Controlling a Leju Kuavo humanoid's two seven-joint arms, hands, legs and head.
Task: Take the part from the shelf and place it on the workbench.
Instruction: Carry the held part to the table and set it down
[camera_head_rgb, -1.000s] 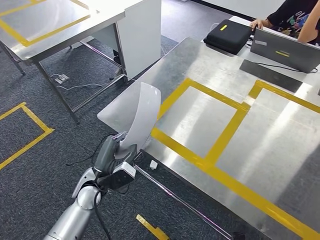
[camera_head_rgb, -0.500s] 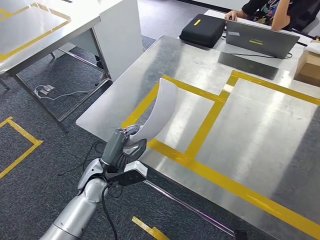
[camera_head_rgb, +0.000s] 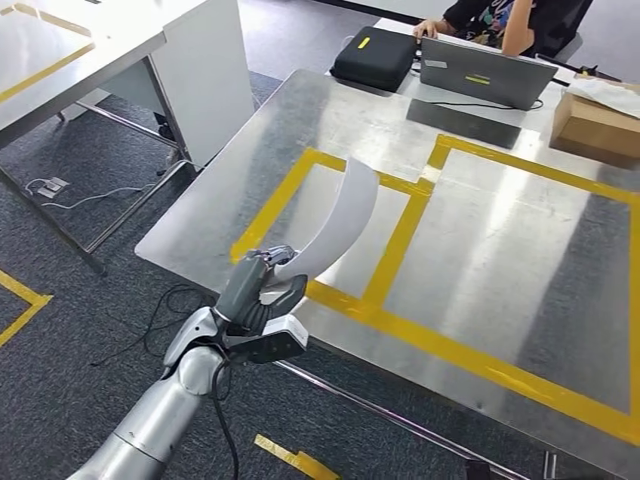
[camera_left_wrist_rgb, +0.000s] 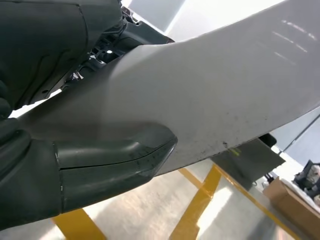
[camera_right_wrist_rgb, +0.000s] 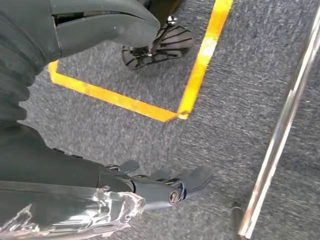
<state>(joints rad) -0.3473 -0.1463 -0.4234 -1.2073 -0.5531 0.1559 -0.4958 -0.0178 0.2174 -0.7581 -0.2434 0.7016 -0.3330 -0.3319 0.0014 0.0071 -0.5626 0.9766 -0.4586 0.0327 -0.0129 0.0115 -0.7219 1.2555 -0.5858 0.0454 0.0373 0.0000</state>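
Observation:
The part (camera_head_rgb: 338, 225) is a long, curved white panel. My left hand (camera_head_rgb: 260, 285) grips its lower end at the workbench's near edge, and the panel rises up and to the right over the left yellow-taped square (camera_head_rgb: 332, 225) on the steel workbench (camera_head_rgb: 490, 250). In the left wrist view the white part (camera_left_wrist_rgb: 211, 95) crosses the frame, with my thumb (camera_left_wrist_rgb: 113, 162) pressed against its underside. My right hand (camera_right_wrist_rgb: 113, 100) hangs over the carpet with its fingers (camera_right_wrist_rgb: 177, 185) spread apart, holding nothing.
A black case (camera_head_rgb: 375, 57), a grey laptop (camera_head_rgb: 483, 75) and a cardboard box (camera_head_rgb: 596, 125) sit at the workbench's far side, where a person (camera_head_rgb: 513, 20) is seated. Another table (camera_head_rgb: 83, 60) with a white panel stands at the left. Cables (camera_head_rgb: 158, 310) lie on the carpet.
The camera has swung, so the workbench sits more centred and further left in the picture. My left hand has carried the part up and rightward, over the taped square.

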